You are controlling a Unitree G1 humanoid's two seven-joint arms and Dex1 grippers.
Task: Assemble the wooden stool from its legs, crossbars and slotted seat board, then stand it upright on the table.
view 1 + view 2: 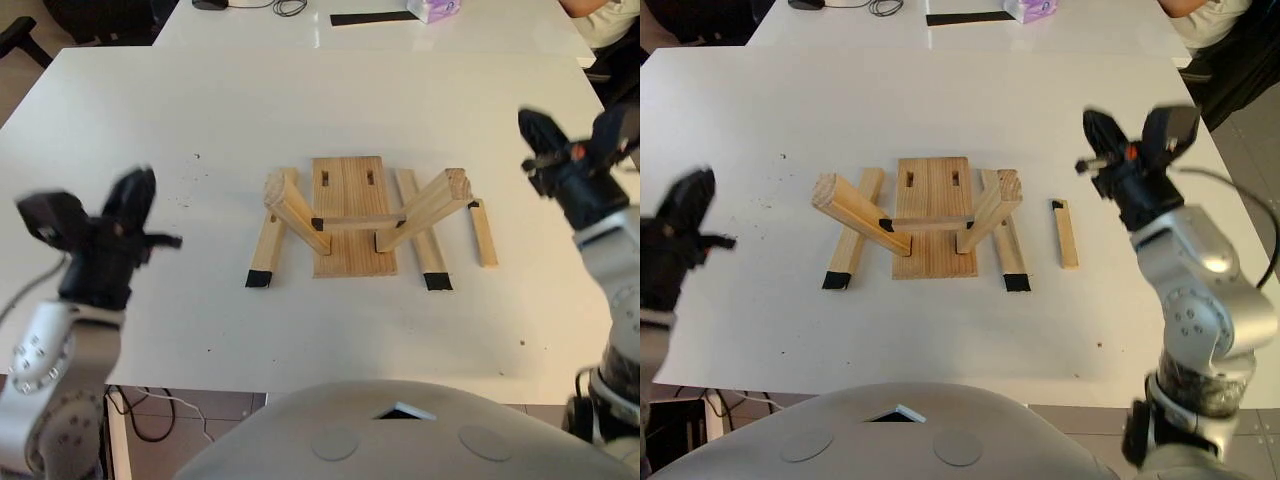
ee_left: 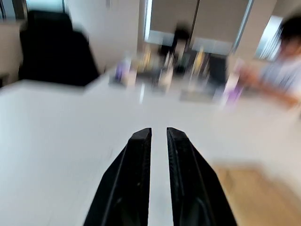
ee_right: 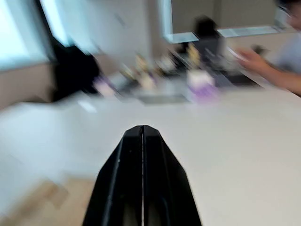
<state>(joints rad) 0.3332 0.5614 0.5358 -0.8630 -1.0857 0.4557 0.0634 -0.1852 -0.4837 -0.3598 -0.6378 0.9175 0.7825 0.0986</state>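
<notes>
over the left side of the white table (image 1: 330, 330), the left gripper (image 1: 135, 195) hangs above the surface with its fingers parted only by a slit and nothing between them, while the right gripper (image 1: 1100, 135), off to the other side, has its fingers pressed flat together, also empty. both are well apart from the wood. mid-table lies the slotted seat board (image 1: 348, 175), flat, its two open slots towards the far end. standing in its near-end slots is a half-built frame: two joined legs (image 1: 295, 212) splayed outward and tied by a crossbar (image 1: 360, 220). a loose leg (image 1: 268, 250) lies just left of the board, another loose leg (image 1: 420, 235) just right, and a spare crossbar (image 1: 484, 232) beyond that. on the far table sit a tissue box (image 1: 433, 10) and a black strip (image 1: 372, 18). the likely trouble: the standing frame is seated in the board's slots, so a careless brush from either arm could tip it or push the board askew, and legs forced at an angle may jam in the slots.
</notes>
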